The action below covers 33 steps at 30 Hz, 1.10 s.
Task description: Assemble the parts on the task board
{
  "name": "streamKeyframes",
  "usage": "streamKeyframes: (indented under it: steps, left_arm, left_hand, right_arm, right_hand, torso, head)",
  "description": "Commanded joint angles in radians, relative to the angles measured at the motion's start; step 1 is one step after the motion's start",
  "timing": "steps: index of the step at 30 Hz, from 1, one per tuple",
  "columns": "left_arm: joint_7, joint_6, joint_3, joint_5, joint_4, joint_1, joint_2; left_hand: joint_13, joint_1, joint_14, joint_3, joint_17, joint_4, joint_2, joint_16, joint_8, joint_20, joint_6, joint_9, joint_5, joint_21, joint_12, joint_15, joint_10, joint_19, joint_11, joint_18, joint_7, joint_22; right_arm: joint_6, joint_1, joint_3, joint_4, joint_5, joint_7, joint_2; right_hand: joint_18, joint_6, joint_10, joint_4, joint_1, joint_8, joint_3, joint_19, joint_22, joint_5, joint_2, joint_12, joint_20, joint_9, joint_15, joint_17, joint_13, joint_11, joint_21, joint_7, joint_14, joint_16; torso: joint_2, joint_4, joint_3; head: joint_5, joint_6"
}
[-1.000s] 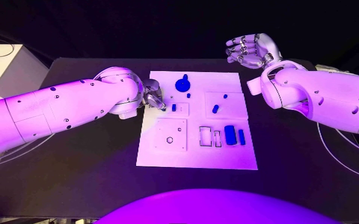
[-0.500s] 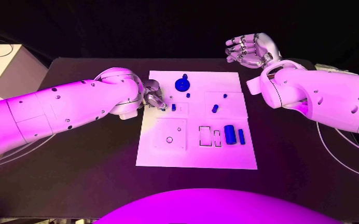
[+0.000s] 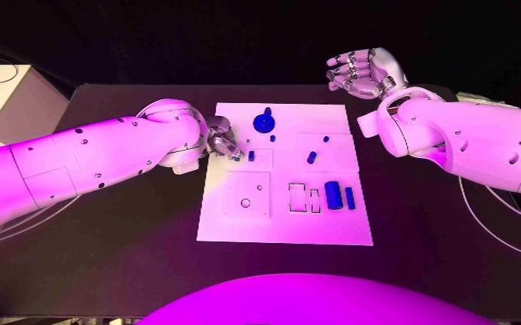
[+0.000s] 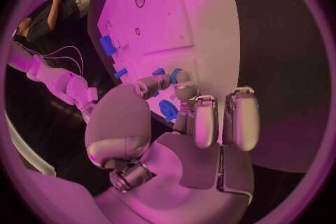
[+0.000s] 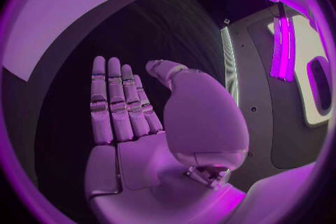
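Meanwhile, the left hand point(image 3: 223, 144) has barely moved at the task board's point(image 3: 284, 227) left edge — fingertips pinching a small blue part point(image 4: 175, 74), insertion apparently under way. Farther right, the right hand point(image 3: 364, 71) still hovers off-board, fingers straight, pressed together, empty.

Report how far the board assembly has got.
Early stage, by the look of it. Done: cannot tell whether any part is seated; the round blue part sits at the far end of the task board. In hand: the left hand is at the board's left edge by a small blue part; whether it grips is unclear. The right hand is open, off the board. Left: two blue bars lie loose beside unfilled slots.
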Motion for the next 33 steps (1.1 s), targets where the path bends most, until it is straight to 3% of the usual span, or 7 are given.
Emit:
streamKeyframes:
  steps: [1,4,8,24,33]
  left_arm:
    - [0.002,0.008,-0.003,0.016,0.001,-0.005,0.004]
    - [0.000,0.006,-0.003,0.014,-0.001,-0.005,0.003]
    - [-0.002,0.003,-0.003,0.010,-0.004,-0.005,0.002]
    - [0.002,-0.014,-0.002,0.000,0.002,-0.005,-0.012]
    - [0.021,-0.065,0.010,0.017,0.036,-0.005,-0.039]
  left_hand:
    - [-0.001,-0.016,0.095,-0.042,0.232,0.018,-0.002,0.003,-0.006,-0.006,0.003,-0.002,-0.004,0.003,0.004,-0.005,-0.004,0.003,-0.001,-0.007,0.004,0.074]
    - [-0.001,-0.021,0.095,-0.111,0.232,0.046,-0.003,0.003,-0.009,-0.005,0.007,-0.002,-0.005,0.002,0.006,-0.004,-0.006,0.003,-0.001,-0.007,0.005,0.074]
    - [0.000,-0.020,0.095,-0.135,0.232,0.058,-0.001,0.003,-0.011,-0.006,0.007,-0.003,-0.004,0.002,0.006,-0.004,-0.007,0.003,0.000,-0.007,0.006,0.074]
    - [-0.003,-0.017,0.094,-0.171,0.230,0.076,-0.004,0.002,-0.013,-0.005,0.007,-0.003,-0.002,0.001,0.005,-0.004,-0.009,0.003,0.001,-0.007,0.006,0.074]
    - [-0.004,-0.020,0.094,-0.268,0.228,0.142,-0.010,0.001,-0.017,-0.004,0.009,-0.004,-0.002,-0.001,0.006,-0.002,-0.011,0.002,0.002,-0.006,0.008,0.071]
  right_arm:
    - [0.012,-0.001,0.000,0.002,-0.002,0.007,-0.001]
    - [0.011,-0.001,0.000,0.002,-0.002,0.006,-0.001]
    - [0.011,-0.001,0.000,0.002,-0.002,0.006,-0.001]
    - [0.010,-0.002,0.000,0.004,-0.001,0.005,-0.002]
    - [0.009,-0.003,0.000,0.004,-0.001,0.004,-0.003]
  right_hand:
    - [0.012,-0.002,-0.001,0.003,-0.011,-0.003,-0.006,-0.004,-0.002,-0.003,0.001,-0.007,0.004,-0.002,0.003,-0.001,-0.001,0.004,-0.004,0.007,-0.005,-0.004]
    - [0.012,-0.003,-0.002,0.004,-0.013,-0.004,-0.007,-0.005,-0.005,-0.003,0.001,-0.007,0.005,-0.002,0.004,-0.003,-0.001,0.004,-0.004,0.008,-0.007,-0.006]
    - [0.011,-0.003,-0.004,0.004,-0.014,-0.005,-0.008,-0.007,-0.007,-0.003,0.001,-0.008,0.006,-0.002,0.005,-0.005,-0.001,0.005,-0.004,0.008,-0.008,-0.008]
    - [0.011,-0.004,-0.005,0.004,-0.014,-0.007,-0.009,-0.009,-0.010,-0.002,0.001,-0.008,0.007,-0.003,0.006,-0.007,-0.001,0.006,-0.005,0.009,-0.010,-0.010]
    - [0.011,-0.005,-0.006,0.003,-0.014,-0.007,-0.009,-0.010,-0.011,-0.002,0.001,-0.008,0.007,-0.003,0.006,-0.008,-0.001,0.006,-0.005,0.009,-0.011,-0.010]
  torso:
    - [-0.001,0.0004,-0.0002]
    - [-0.001,0.0006,-0.0005]
    - [-0.001,0.0006,-0.0006]
    - [-0.001,0.0002,-0.0026]
    - [0.000,0.0011,-0.0014]
  head:
    - [-0.001,0.000]
    - [-0.001,0.000]
    - [-0.003,0.000]
    - [-0.006,0.000]
    - [-0.005,0.000]
